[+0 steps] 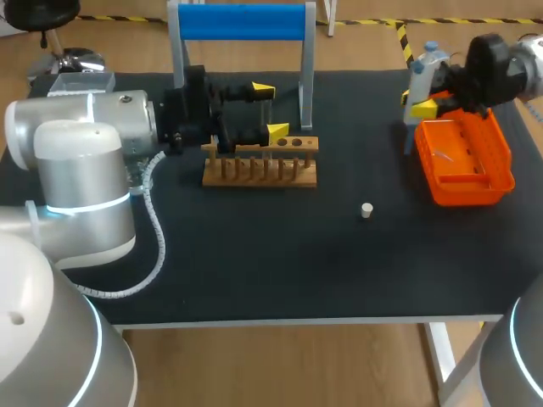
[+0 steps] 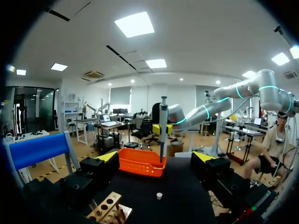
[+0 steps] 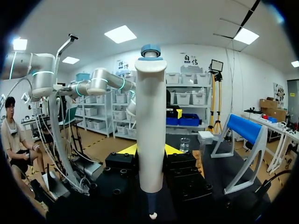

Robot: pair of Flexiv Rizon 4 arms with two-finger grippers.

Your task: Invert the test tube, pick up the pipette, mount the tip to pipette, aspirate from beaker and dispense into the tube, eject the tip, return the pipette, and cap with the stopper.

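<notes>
White pipette with blue plunger cap (image 3: 150, 126): upright, long axis vertical, pinched between the fingers of the right gripper (image 3: 149, 151). Its nose hangs over the black table top, just beside the orange plastic tip box (image 1: 467, 161), which in the head view runs toward 5 o'clock from that gripper. Left gripper (image 1: 270, 110): fingers spread, empty, over the wooden test tube rack (image 1: 260, 165), at 9 o'clock and well apart. Judgement: mounting the tip falls to the right arm and calls for a move over the box, then a straight descent.

Nothing legible for you right now: the pipette (image 3: 150, 135), the orange tray (image 1: 465, 161) and the wooden tube rack (image 1: 261, 165) show no print, number or label you can read.
</notes>
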